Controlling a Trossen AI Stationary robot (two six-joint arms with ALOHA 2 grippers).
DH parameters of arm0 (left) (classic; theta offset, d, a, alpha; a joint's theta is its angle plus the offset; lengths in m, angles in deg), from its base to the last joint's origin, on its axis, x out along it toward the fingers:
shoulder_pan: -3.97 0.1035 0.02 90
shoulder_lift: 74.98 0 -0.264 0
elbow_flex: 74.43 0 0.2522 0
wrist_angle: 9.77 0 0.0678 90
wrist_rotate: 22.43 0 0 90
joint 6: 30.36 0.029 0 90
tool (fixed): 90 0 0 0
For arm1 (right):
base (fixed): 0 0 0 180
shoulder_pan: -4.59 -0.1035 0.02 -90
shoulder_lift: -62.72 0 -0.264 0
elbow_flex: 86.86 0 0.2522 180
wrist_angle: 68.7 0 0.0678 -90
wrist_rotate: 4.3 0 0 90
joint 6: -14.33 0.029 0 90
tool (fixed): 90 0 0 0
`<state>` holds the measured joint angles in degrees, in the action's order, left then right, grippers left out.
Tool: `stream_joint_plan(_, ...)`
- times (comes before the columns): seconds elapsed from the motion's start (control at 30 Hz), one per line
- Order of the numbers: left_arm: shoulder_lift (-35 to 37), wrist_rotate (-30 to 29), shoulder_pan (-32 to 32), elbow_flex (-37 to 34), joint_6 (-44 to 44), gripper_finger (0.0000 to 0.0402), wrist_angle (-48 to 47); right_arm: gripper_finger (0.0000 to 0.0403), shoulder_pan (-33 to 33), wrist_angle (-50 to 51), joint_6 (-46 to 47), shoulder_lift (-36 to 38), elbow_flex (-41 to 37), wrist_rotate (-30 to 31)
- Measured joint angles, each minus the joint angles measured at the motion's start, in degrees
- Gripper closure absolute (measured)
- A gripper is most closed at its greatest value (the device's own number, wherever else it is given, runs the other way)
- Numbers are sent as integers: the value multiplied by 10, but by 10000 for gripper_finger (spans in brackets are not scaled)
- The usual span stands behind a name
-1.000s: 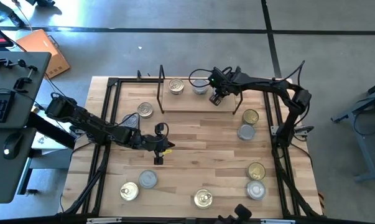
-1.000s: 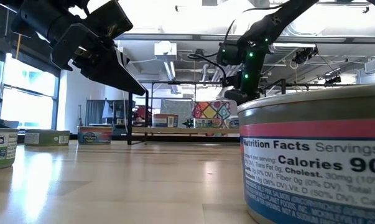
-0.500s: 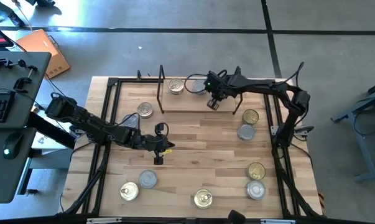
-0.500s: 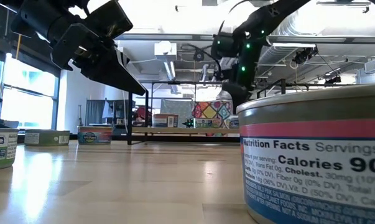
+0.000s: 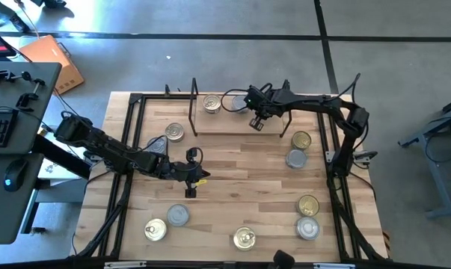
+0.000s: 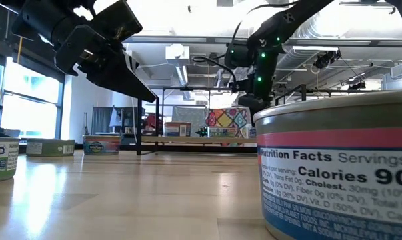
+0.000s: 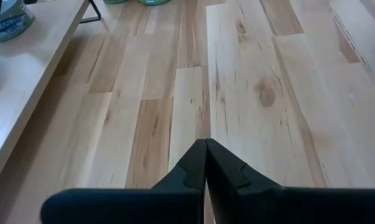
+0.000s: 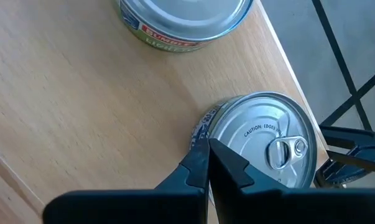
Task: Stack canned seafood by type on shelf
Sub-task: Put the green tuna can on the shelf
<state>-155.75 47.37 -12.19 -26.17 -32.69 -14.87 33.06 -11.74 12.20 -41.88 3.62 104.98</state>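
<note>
Shelf [image 5: 232, 123] at the table's far edge carries three cans: a gold-lidded can [image 5: 212, 103], a plain silver can and a silver pull-tab can [image 8: 262, 146]. Right gripper [image 5: 256, 123], fingers together (empty), reaches over it just beside the pull-tab can. Left gripper [image 5: 191, 192], likewise closed, points down mid-table.

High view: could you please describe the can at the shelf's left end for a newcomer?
Find the low wooden shelf at the table's far edge. The can stands by its left wire upright; every other fully visible can sits off the shelf.
</note>
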Motion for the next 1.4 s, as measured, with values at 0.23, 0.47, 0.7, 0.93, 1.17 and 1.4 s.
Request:
stream_joint_plan(0.23,0,0,0,0,0,402,-6,403,-21,27,-13,-2,66,-6)
stream_joint_plan(0.47,0,0,-2,0,-16,401,-24,403,-111,32,-20,-1,106,-2)
stream_joint_plan(0.7,0,-17,-22,0,-21,401,-34,403,-261,25,-15,-1,51,-2)
stream_joint_plan(0.93,0,-21,-30,0,-18,401,-29,403,-412,66,163,-1,31,-23)
stream_joint_plan(1.17,0,-21,-30,0,7,401,1,403,-554,192,440,-1,30,-193)
stream_joint_plan(1.4,0,-21,-30,0,16,401,8,403,-675,332,661,-1,30,-202)
